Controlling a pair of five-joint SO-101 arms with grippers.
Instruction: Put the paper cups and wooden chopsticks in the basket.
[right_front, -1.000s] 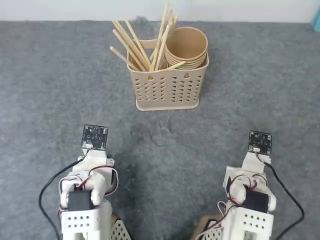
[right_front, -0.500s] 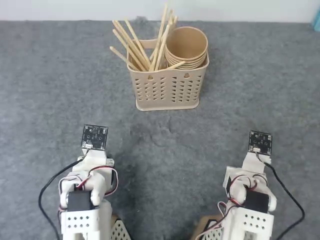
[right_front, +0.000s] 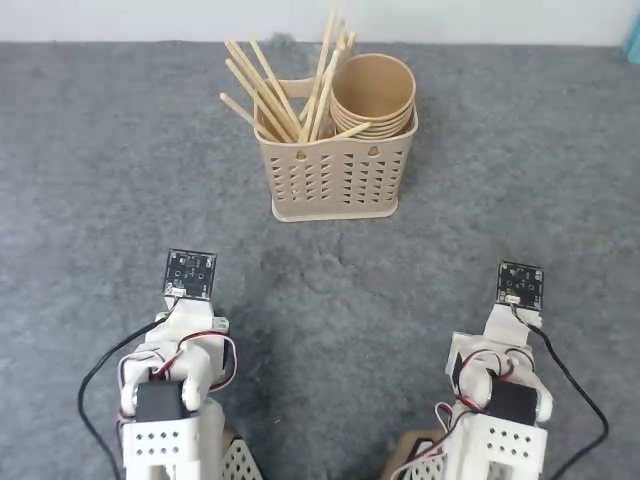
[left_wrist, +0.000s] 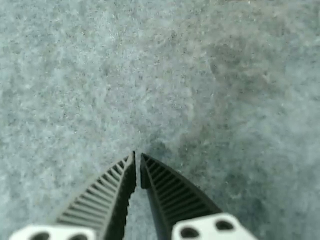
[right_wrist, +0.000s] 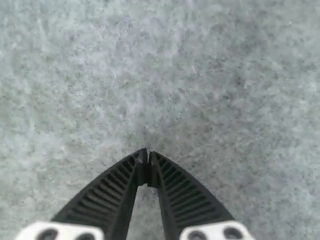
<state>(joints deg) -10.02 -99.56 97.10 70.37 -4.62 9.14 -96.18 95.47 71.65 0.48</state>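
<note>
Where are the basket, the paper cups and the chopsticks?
basket (right_front: 335, 180), high view, on its perforated front wall.
paper cups (right_front: 372, 85), high view, inside the top cup of the stack.
chopsticks (right_front: 278, 118), high view, where the left bundle converges above the rim.

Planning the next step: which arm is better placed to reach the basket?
Left, marginally: the basket stands slightly nearer it. The left gripper and right gripper are both shut, empty, above carpet.
</note>
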